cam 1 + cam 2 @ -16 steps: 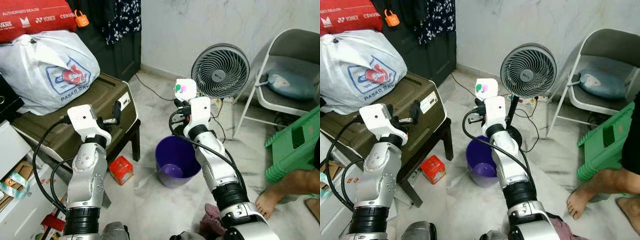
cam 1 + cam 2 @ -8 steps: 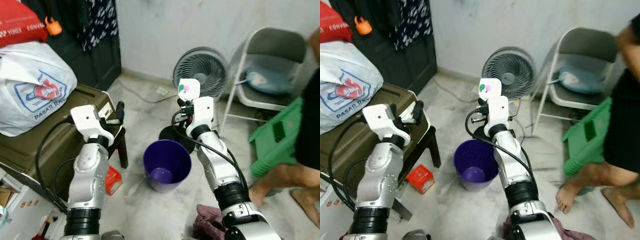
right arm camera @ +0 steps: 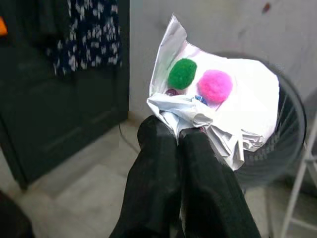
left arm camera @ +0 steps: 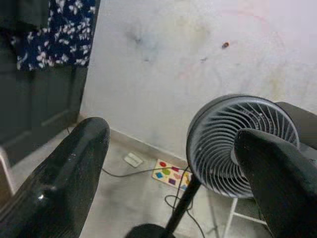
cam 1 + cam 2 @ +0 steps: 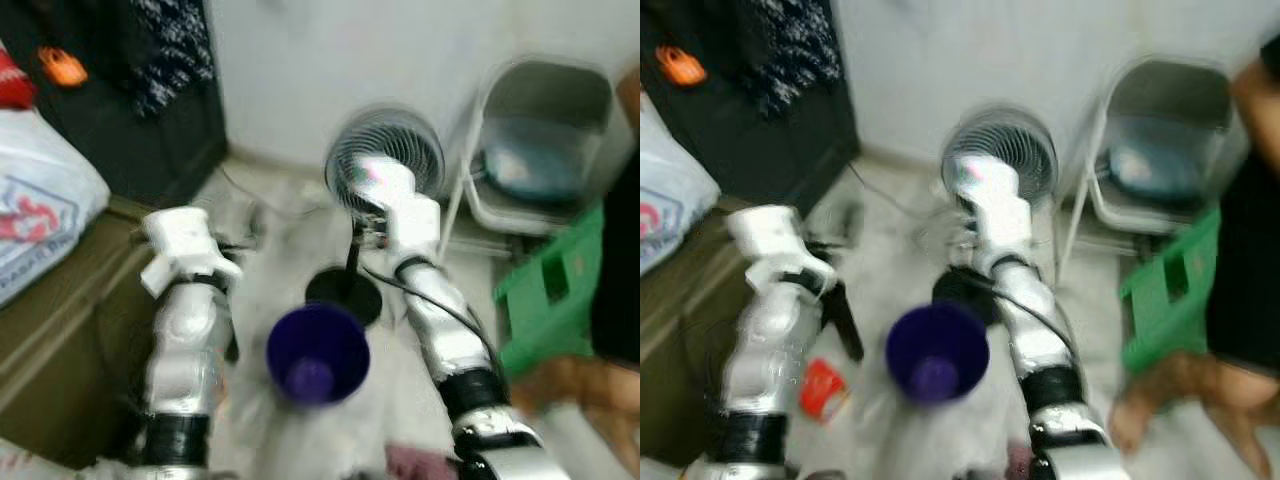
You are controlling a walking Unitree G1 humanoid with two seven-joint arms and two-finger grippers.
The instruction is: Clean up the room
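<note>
Right wrist view: a crumpled white paper sheet with a green and a pink pom-pom (image 3: 218, 106) is pinched between the closed fingers of the right gripper (image 3: 179, 135), raised before the grey standing fan (image 5: 385, 160). A purple plastic bucket (image 5: 317, 353) is seen below on the floor. The left gripper (image 4: 171, 168) is held wide apart and empty.

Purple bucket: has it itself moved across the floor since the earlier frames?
No. The purple bucket still sits near the fan's base, but the whole blurred view has shifted, so the camera moved.
</note>
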